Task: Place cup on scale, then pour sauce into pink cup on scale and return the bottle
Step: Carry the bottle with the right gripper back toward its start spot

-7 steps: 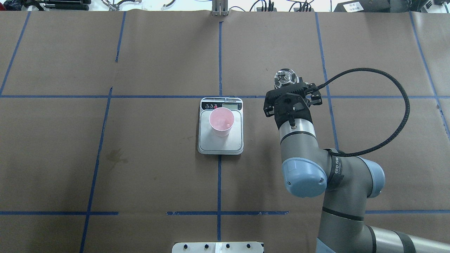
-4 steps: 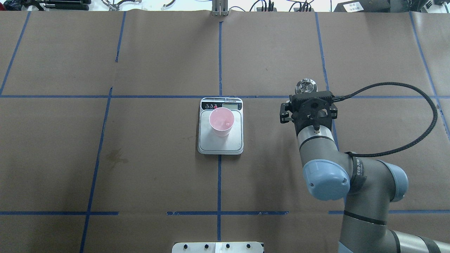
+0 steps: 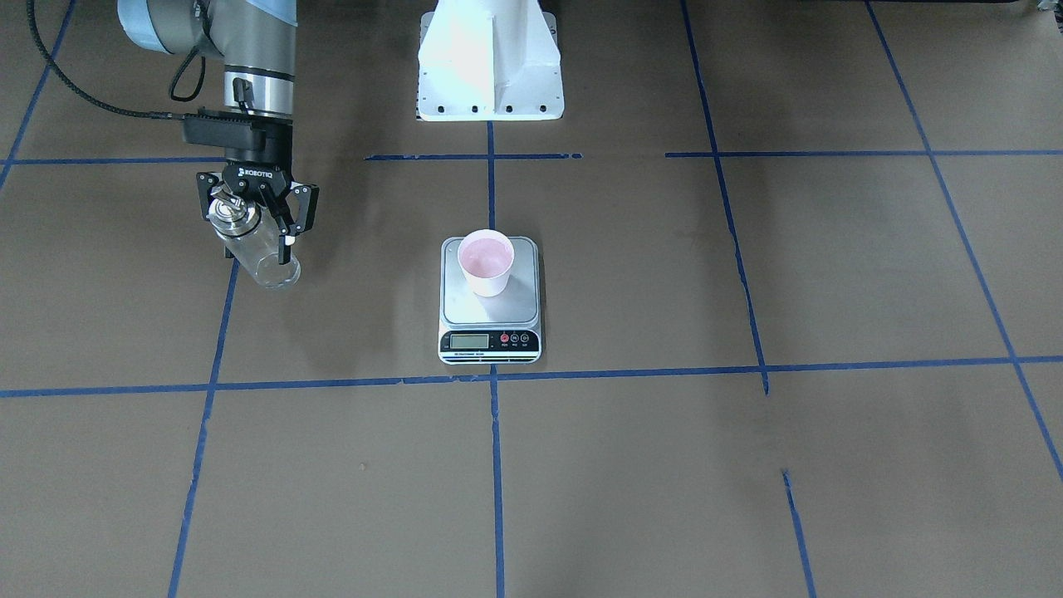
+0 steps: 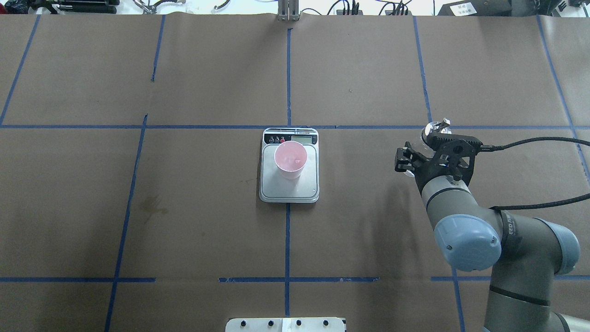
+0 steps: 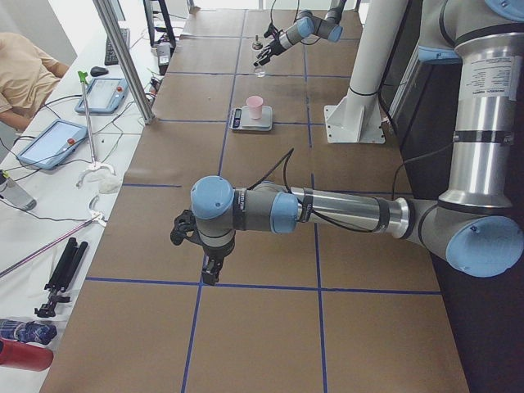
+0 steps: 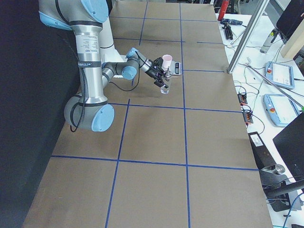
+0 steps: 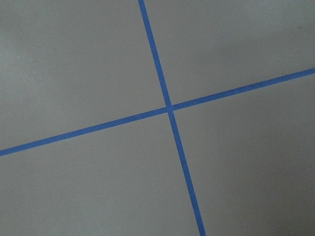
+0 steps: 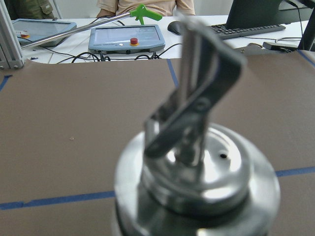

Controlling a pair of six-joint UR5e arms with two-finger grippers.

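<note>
Right claw (image 3: 258, 241) is pinching the bottle (image 3: 270, 262) high on its glass body, 1 finger on each side. The silver cap (image 8: 194, 167) pokes up above the fingers and fills the right wrist view. The bottle's long axis is near vertical, cap up, base toward the table, with maybe a slight lean in the front view. I can't tell if the base touches the paper. The sauce level is not readable through the glass.

The cup (image 4: 289, 159) stands upright on the scale (image 4: 289, 191), off to the claw's left side and well apart from it, with nothing between. Cup contents are unclear.

Judgement: the cup is placed and the bottle sits far from it, so this is the return step. The key relation is straight down, bottle base to table directly under the claw. The next move likely needs the bottle kept vertical, set down, then the fingers spread.

Left claw (image 5: 209, 266) shows only in the side view, so I can't tell if it is spread or pressed. It is far from the bottle, over a tape cross (image 7: 170, 109), so the right arm is the 1 to use.

The surface is flat brown paper (image 3: 664, 465) with a blue tape grid. Beyond the claw, past the table edge, are operator desks with 2 tablets (image 8: 125, 38) and cables.
</note>
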